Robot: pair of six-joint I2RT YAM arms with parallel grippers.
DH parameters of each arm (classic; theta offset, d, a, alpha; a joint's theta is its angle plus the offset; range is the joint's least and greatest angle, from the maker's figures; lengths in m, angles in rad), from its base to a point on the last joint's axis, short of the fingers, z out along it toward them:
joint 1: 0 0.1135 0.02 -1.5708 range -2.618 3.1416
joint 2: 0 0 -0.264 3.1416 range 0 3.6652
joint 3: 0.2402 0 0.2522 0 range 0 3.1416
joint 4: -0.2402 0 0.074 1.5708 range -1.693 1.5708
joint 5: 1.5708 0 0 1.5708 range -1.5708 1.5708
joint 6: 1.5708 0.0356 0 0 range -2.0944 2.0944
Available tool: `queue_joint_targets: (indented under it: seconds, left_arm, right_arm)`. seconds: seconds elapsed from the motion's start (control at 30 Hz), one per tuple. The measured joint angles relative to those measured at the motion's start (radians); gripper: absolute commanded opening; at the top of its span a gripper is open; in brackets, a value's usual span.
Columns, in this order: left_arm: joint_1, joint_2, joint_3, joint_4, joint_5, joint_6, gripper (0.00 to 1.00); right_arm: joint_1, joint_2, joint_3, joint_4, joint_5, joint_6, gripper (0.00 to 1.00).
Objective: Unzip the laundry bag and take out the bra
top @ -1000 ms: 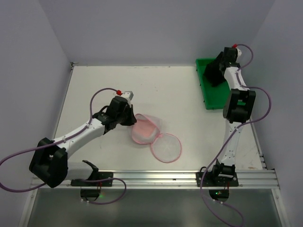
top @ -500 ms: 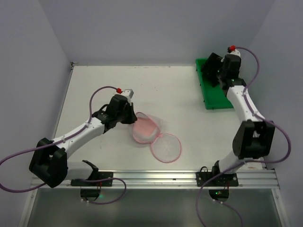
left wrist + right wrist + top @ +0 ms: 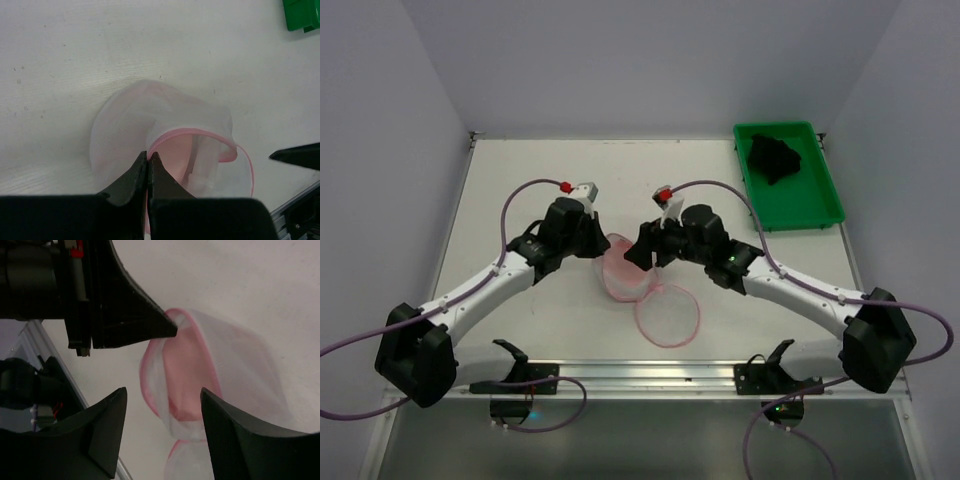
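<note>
The surface (image 3: 520, 180) carries the same things as a second ago; what has changed is the right arm (image 3: 800, 290). It was reaching far back over the green tray (image 3: 825, 205) and has now swung across and up to the middle, stretched out nearly flat from its base. The left arm (image 3: 490, 285) has barely moved and lies extended from its own base to the same spot, so the two wrists face each other.

A dark crumpled garment (image 3: 773, 158) lies in the tray, well apart from both grippers and with nothing near it. I take it for the bra, set down there, which would put the main step behind. Why the right arm has come back is not clear: something pink shows inside the pouch, and I cannot tell whether it is lining or cloth.

The laundry bag (image 3: 625, 275) sits between the two grippers, unzipped, its domed half raised and its flat half (image 3: 670, 315) spread just below the right gripper (image 3: 163, 390). That gripper is spread wide and holds nothing, with the pouch's mouth directly ahead of its fingers. The left gripper (image 3: 148, 155) is pinched tight on the pouch's edge at the pink zip rim (image 3: 200, 134), holding the mouth up
</note>
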Motion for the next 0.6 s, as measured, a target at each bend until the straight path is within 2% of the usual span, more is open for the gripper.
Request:
queue_joint_targets:
  seconds: [0.03, 0.13, 0.27, 0.33, 0.47, 0.5, 0.6]
  left_arm:
    - [0.000, -0.007, -0.005, 0.005, 0.000, -0.004, 0.02]
    - [0.000, -0.013, -0.016, 0.007, 0.000, -0.012, 0.02]
    - [0.000, -0.013, -0.024, 0.006, -0.001, -0.027, 0.02]
    - [0.000, -0.013, -0.025, 0.007, -0.001, -0.028, 0.02]
    - [0.000, -0.013, -0.028, 0.007, -0.001, -0.032, 0.02]
    - [0.000, -0.014, -0.030, 0.007, -0.001, -0.033, 0.02]
    - [0.000, -0.015, -0.040, 0.008, -0.001, -0.033, 0.02]
  right_arm:
    - [0.027, 0.017, -0.005, 0.011, 0.000, 0.000, 0.55]
    - [0.092, 0.087, -0.006, 0.051, 0.010, -0.005, 0.46]
    - [0.142, 0.221, 0.029, 0.069, 0.031, -0.012, 0.45]
    - [0.145, 0.284, 0.045, 0.077, 0.042, -0.014, 0.47]
    - [0.145, 0.377, 0.061, 0.081, 0.097, -0.010, 0.64]
    - [0.145, 0.391, 0.062, 0.081, 0.114, -0.008, 0.76]
    - [0.147, 0.420, 0.072, 0.080, 0.161, -0.012, 0.95]
